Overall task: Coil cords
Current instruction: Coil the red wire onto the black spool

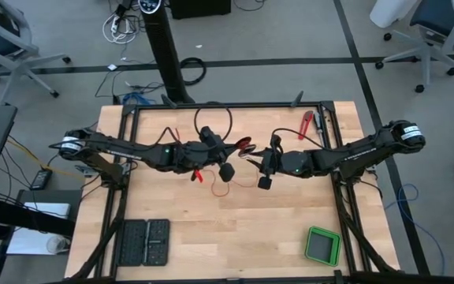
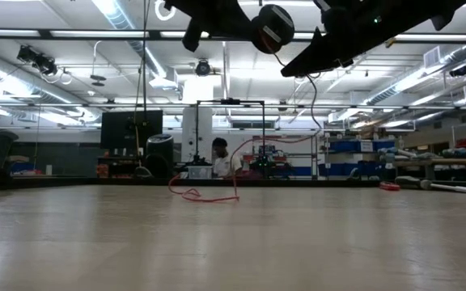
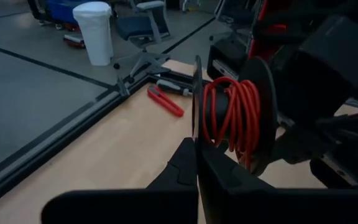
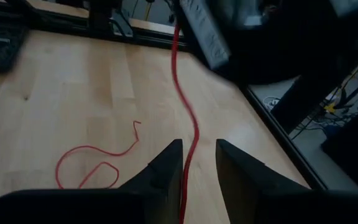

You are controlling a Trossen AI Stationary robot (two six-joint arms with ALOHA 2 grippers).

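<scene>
A thin red wire is partly wound on a black spool (image 3: 232, 115) held up above the middle of the table (image 1: 247, 145). The wire's free part (image 4: 188, 118) runs down from the spool to loose loops lying on the wood (image 1: 221, 186) (image 2: 205, 194) (image 4: 98, 163). My left gripper (image 3: 196, 149) (image 1: 233, 151) is shut on the spool. My right gripper (image 4: 197, 163) (image 1: 254, 159) is open just right of the spool, with the hanging wire passing between its fingers. My left gripper pinches the thin rim of the spool's near flange (image 3: 197, 134) between its two fingers, coming level from the table's left. The spool is lifted clear of the table, its flanges standing on edge. My right gripper: the wire runs between its open fingers; I cannot tell whether it touches them.
A red-handled tool (image 1: 306, 125) (image 3: 165, 101) lies at the far right by the frame. A black cable loop (image 1: 215, 118) on my left arm is held up over the far middle. A green box (image 1: 321, 246) sits at the near right, and black trays (image 1: 144, 243) at the near left.
</scene>
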